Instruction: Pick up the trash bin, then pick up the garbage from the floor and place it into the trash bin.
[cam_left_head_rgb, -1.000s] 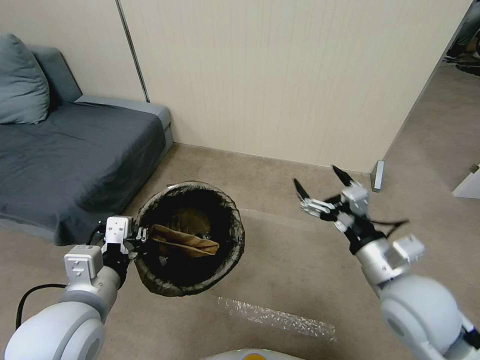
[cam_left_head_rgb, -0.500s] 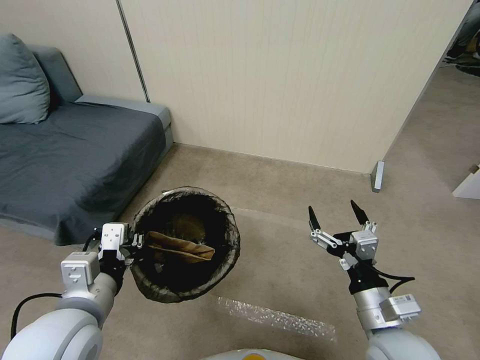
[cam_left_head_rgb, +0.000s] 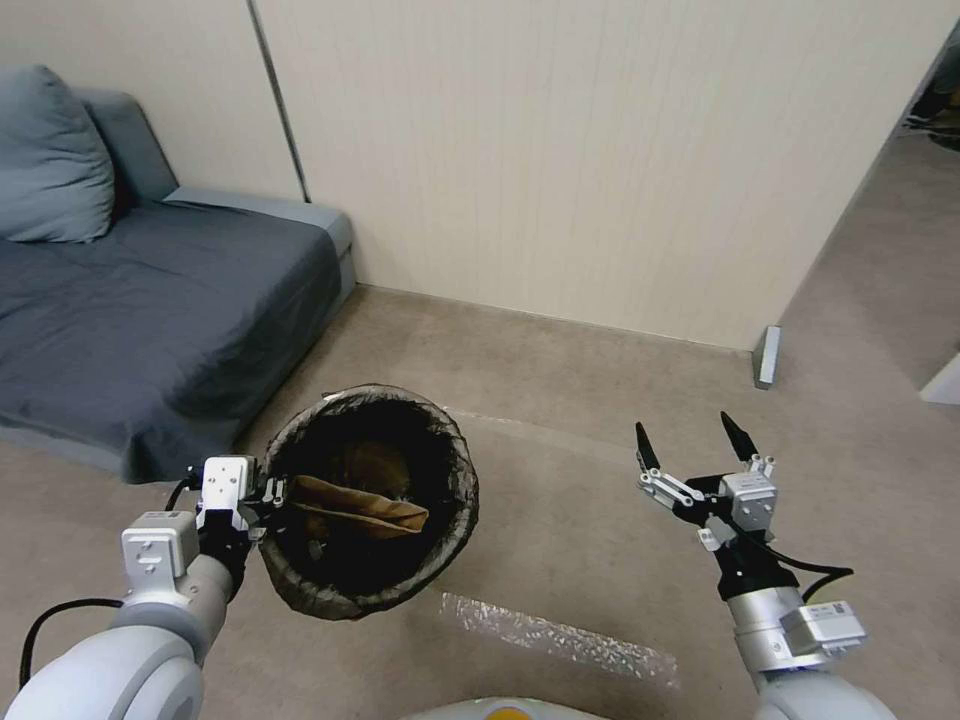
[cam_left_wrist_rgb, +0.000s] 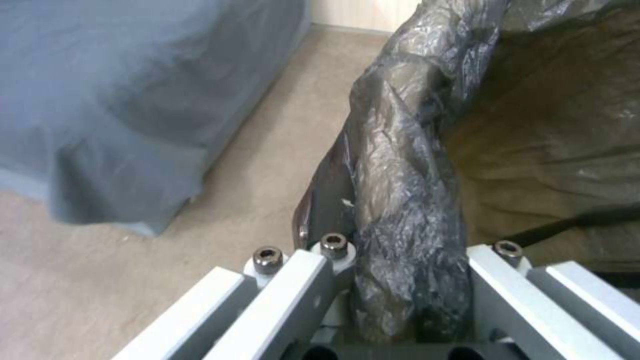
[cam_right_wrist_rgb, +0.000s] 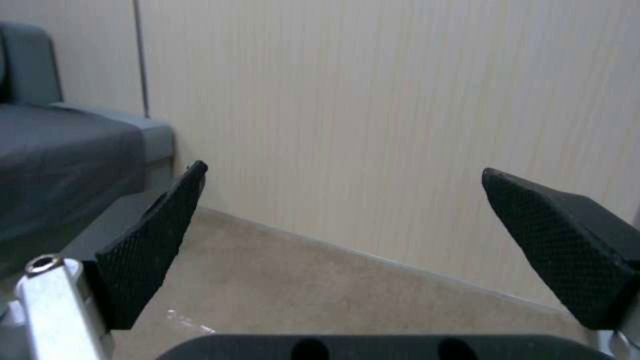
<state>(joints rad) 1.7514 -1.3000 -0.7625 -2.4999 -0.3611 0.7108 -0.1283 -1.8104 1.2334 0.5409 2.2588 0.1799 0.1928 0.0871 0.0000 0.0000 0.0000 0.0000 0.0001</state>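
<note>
1. Since a second ago the right arm has pulled back and lowered toward the robot, and the whole head view has shifted slightly, so the camera has moved too.
2. Nearest, a strip of clear tape (cam_left_head_rgb: 560, 632) lies on the carpet just in front of the robot's base.
3. The left gripper (cam_left_head_rgb: 262, 497) is clamped on the near-left rim of the trash bin (cam_left_head_rgb: 455, 520), its fingers pinching the dark bag liner (cam_left_wrist_rgb: 400, 210) folded over the edge.
4. Inside the bin lies a brown paper bag (cam_left_head_rgb: 360, 505).
5. The right gripper (cam_left_head_rgb: 695, 448) hangs over bare carpet to the bin's right, fingers spread wide, holding nothing.
6. Farther left stands a grey sofa (cam_left_head_rgb: 150, 330) with a cushion (cam_left_head_rgb: 50, 160); a pale wall (cam_left_head_rgb: 600, 150) is behind.
</note>
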